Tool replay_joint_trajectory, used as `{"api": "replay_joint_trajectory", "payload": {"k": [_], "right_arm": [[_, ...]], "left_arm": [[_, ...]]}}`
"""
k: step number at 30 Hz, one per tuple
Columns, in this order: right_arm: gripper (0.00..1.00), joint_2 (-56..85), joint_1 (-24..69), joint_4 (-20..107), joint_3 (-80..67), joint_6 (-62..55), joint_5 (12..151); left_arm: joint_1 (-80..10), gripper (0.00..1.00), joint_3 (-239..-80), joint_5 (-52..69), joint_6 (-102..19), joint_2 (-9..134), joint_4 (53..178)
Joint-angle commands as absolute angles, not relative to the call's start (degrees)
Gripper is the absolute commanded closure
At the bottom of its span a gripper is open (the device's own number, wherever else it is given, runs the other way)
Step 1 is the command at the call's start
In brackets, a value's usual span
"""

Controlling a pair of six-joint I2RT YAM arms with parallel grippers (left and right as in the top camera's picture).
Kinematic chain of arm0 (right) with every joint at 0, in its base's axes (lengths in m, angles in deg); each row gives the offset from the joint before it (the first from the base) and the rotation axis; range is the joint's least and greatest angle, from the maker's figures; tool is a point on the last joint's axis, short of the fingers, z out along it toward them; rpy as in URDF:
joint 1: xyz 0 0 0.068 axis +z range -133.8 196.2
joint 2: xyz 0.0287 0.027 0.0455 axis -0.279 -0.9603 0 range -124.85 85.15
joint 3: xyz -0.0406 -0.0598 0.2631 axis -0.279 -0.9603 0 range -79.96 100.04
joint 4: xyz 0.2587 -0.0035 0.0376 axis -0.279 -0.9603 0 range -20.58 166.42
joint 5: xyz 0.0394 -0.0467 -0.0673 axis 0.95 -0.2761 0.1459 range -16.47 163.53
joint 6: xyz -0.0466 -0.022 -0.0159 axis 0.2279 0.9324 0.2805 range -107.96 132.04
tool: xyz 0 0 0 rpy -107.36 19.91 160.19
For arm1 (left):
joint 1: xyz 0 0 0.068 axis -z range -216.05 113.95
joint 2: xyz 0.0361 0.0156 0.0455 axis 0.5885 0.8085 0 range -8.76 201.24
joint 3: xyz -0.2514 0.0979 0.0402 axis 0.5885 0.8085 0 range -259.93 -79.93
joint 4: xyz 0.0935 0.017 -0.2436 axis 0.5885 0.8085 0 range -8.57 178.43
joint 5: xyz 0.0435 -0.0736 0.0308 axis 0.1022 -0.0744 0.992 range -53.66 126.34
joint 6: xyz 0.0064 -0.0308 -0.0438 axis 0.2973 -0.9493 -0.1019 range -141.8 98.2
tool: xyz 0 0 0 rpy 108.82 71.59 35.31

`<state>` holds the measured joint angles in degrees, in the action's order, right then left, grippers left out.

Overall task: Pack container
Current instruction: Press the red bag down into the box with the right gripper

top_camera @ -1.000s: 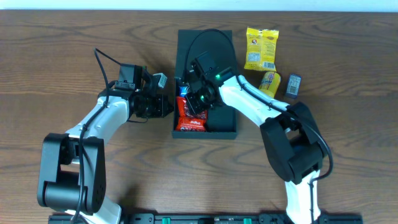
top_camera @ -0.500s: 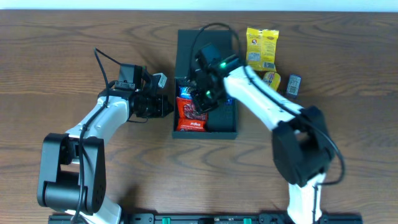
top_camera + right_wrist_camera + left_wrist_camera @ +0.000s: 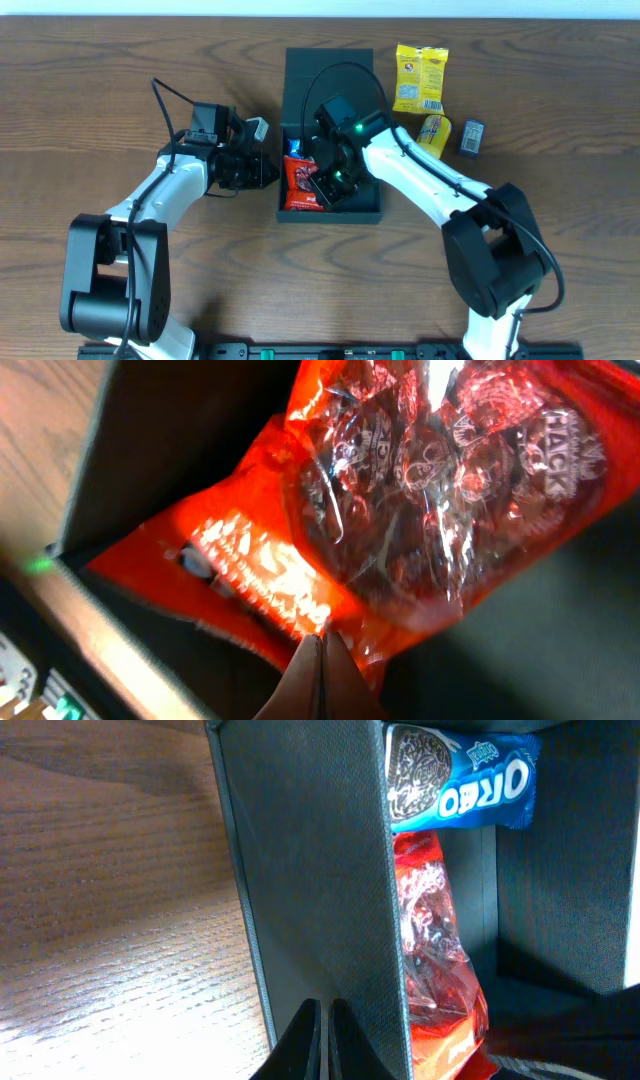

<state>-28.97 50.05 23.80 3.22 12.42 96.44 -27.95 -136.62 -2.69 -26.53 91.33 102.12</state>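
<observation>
Bright, even light overhead; glare flares off the red packet (image 3: 420,490) close up, the near box (image 3: 310,870) wall is blurred, shadows soft.

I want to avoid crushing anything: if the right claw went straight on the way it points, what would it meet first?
Most likely the red snack packet lying in the dark box: the shut right claw points at its edge, seemingly almost touching, though depth is unclear.

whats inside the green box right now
A red snack packet lies along the container's left side, with a blue Oreo packet at its far end. The right arm covers part of the floor, so anything under it, or beneath the packets, is hidden.
</observation>
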Motion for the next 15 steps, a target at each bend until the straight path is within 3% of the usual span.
{"api": "replay_joint_trajectory", "payload": {"k": [1,15], "right_arm": [[0.99,-29.3,50.8,26.2,1.0,13.4,98.0],[0.99,-32.2,51.6,33.2,-1.0,12.9,101.5]], "left_arm": [[-27.8,0.94,-136.2,-3.6,-27.0,91.8,102.1],[-27.8,0.94,-136.2,-3.6,-27.2,91.8,102.1]]}}
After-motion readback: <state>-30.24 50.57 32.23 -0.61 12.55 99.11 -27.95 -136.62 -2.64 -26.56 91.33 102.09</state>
